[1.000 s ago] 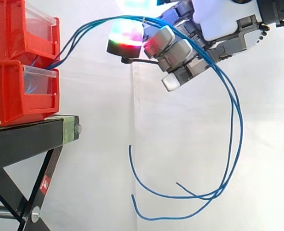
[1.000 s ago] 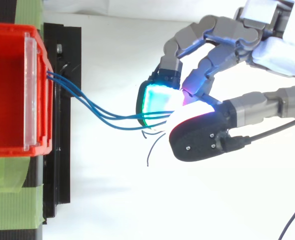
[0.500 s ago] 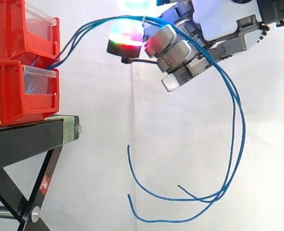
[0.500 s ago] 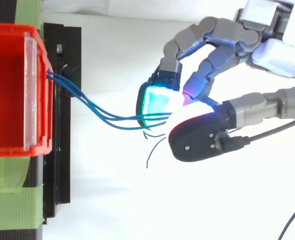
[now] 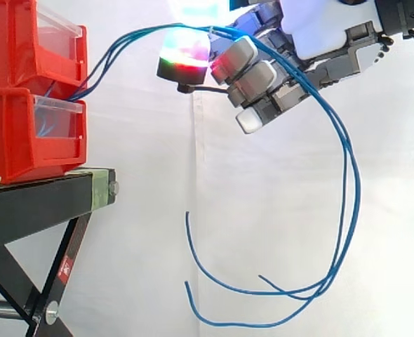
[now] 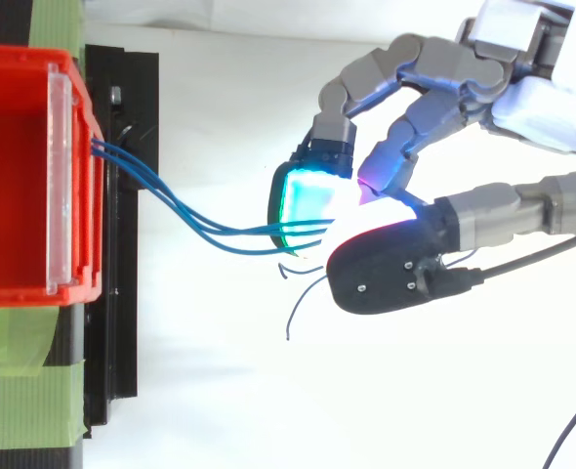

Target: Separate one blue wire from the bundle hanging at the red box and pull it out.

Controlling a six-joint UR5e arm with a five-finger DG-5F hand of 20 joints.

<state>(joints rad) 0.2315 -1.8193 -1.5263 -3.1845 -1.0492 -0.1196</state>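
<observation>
Fingers [image 6: 308, 207] curled, glowing pads pressed together on the blue wires [image 6: 200, 227] at frame centre in the top view; can't tell how many strands are actually caught. Hand [image 5: 312, 31] sits upper right in the side view. Wires leave the front of the red bins [image 5: 10, 133] at upper left, arc across to the pads, then loop down the right side, with loose ends dangling lower centre. Bins sit on the black stand [image 5: 38, 203], lower left.

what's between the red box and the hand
Just the blue wires, running from the red box to the hand's fingers, which pinch them; clearest in the top view.
</observation>
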